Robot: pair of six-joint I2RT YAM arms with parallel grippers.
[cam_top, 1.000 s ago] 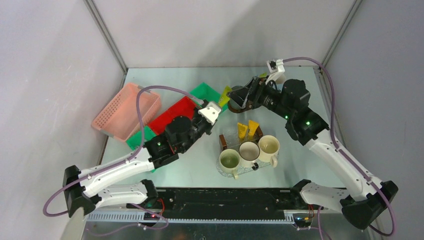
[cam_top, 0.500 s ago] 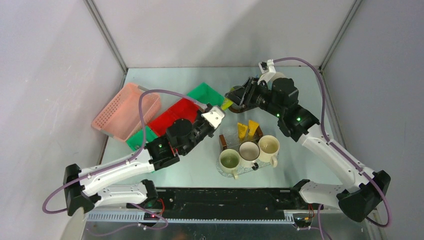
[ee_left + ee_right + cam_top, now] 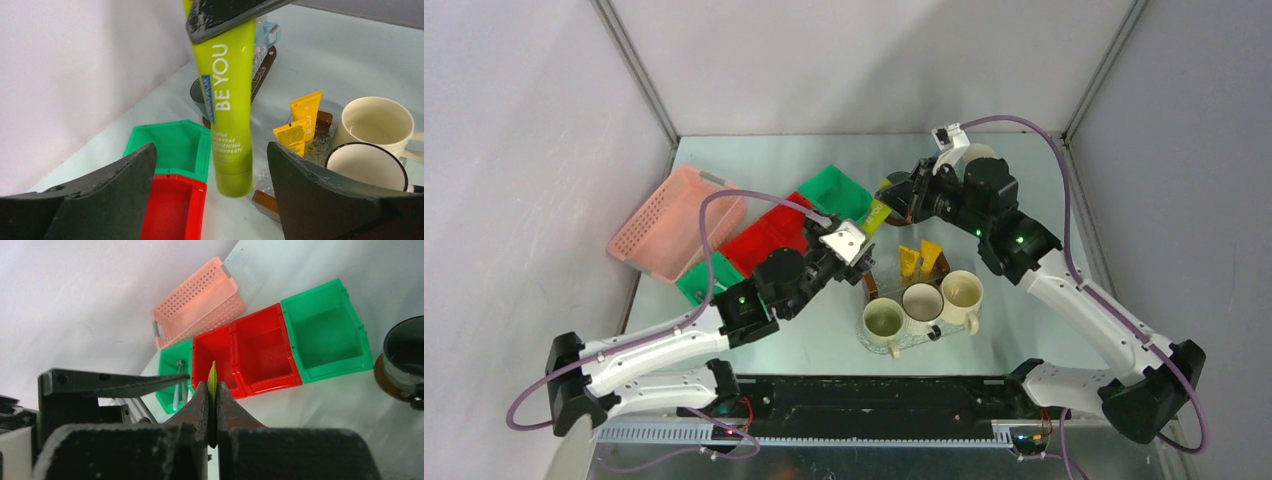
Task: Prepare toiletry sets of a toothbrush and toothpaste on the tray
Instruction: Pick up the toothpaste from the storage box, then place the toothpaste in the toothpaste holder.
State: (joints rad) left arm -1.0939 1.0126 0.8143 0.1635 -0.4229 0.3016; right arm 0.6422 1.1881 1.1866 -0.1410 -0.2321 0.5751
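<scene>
Toothpaste in a lime-green flat squeeze tube (image 3: 230,100) hangs in the air above the table, pinched at its crimped end by the right gripper (image 3: 212,390), whose jaws press flat against it. The left gripper (image 3: 207,155) has its jaws spread wide on either side of the tube, apart from it. Nearby, two yellow-orange tubes (image 3: 300,125) stand on the clear plastic tray (image 3: 954,335) behind three pale ceramic mugs (image 3: 921,302), beside red plastic bins (image 3: 262,347).

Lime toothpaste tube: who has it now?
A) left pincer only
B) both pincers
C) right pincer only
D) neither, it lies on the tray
C: the right pincer is clamped on the lime toothpaste tube's flat end, while the left pincer's fingers stand apart on either side, not touching it.
</scene>
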